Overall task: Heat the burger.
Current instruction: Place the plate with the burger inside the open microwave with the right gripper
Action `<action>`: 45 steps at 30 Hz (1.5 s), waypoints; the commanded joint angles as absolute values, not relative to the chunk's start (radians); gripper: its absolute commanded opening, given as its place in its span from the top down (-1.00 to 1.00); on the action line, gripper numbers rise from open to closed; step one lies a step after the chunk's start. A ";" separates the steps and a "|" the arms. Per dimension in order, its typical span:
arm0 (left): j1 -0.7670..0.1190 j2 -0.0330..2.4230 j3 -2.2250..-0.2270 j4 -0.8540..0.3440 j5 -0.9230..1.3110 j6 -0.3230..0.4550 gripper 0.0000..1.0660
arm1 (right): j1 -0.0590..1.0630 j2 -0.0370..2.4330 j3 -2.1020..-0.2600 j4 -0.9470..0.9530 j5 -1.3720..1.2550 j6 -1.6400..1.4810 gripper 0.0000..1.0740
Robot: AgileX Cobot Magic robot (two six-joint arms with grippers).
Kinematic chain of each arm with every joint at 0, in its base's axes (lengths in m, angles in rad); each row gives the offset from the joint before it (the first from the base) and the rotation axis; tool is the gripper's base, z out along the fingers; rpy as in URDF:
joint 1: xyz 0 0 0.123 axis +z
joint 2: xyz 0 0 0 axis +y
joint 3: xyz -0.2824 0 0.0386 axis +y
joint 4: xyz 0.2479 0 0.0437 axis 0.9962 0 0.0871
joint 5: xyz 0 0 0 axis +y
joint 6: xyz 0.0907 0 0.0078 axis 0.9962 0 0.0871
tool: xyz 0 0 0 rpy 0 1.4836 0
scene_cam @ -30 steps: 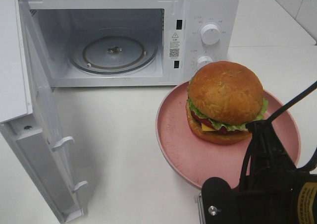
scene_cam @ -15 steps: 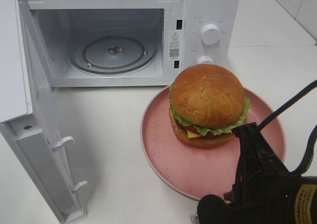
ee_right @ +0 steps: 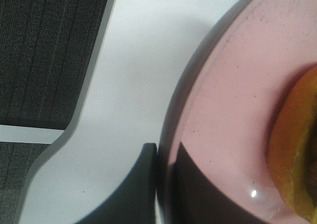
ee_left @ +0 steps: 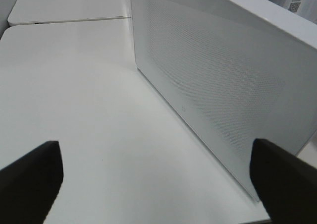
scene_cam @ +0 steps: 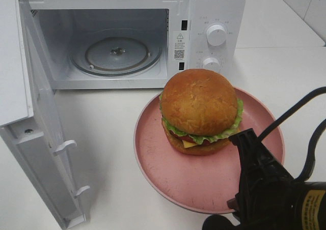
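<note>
A kitchen-like setup: a white microwave (scene_cam: 183, 6) (door swung open) at 11 o'clock on a white counter (scene_cam: 117, 133), with pale wall tiles (scene_cam: 310, 6) at 2 o'clock.

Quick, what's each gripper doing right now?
Left gripper: open, holding nothing.
Right gripper: closed on the pink plate rim.

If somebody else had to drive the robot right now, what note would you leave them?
Left tool: open, holding nothing, beside the white microwave's open door.
Right tool: shut on the rim of the round pink plate.
The small burger with the golden-brown bun sits on that plate, outside the microwave, in front of it.
Done: door open, plate gripped.
Left: get plate and burger onto the glass turntable, shut the door, start heating.
</note>
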State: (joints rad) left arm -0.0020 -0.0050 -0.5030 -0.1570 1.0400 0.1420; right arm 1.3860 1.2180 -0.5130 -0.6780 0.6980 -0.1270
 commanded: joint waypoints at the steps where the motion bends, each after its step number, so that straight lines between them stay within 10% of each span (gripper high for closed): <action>1: -0.001 -0.028 -0.501 -0.161 1.038 0.141 -0.77 | 1.388 1.211 -0.515 -0.731 0.694 -0.133 1.00; 20: -0.001 -0.028 -0.501 -0.161 1.038 0.141 -0.77 | 1.384 1.211 -0.515 -0.702 0.599 -0.293 1.00; 45: -0.001 -0.028 -0.501 -0.161 1.038 0.141 -0.77 | 1.037 1.211 -0.517 -0.430 0.505 -0.806 1.00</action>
